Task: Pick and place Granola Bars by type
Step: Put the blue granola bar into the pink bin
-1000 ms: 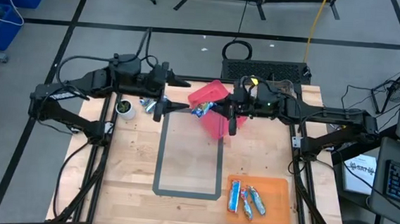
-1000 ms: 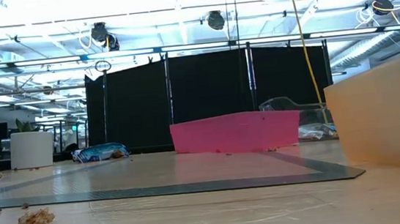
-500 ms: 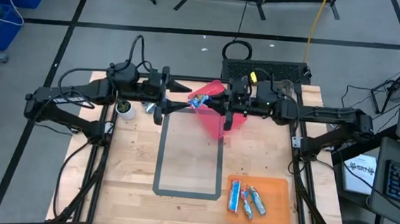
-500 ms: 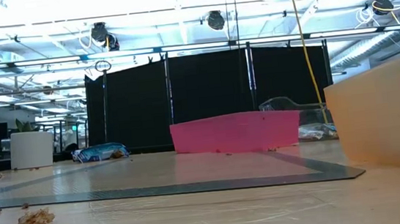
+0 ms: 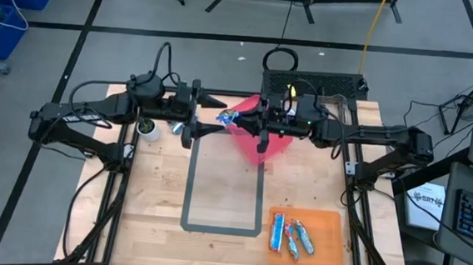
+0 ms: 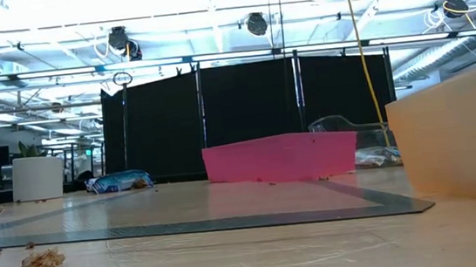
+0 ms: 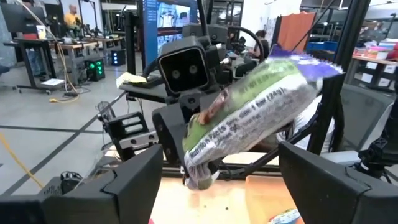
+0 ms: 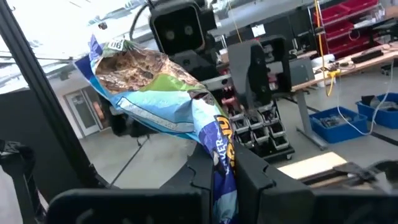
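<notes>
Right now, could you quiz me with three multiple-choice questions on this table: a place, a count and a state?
1. Where is the pink bin?
A) at the far middle of the table
B) on the floor
C) at the near left corner

2. How many bars lie in the orange tray?
A) one
B) three
C) six

3. The raised bar is:
A) lying flat on the table
B) inside a cup
C) gripped by the right arm's jaws

Answers:
1 A: the high view shows it under both arms.
2 B: three wrappers lie side by side there.
3 C: the right wrist view shows it pinched between them.
</notes>
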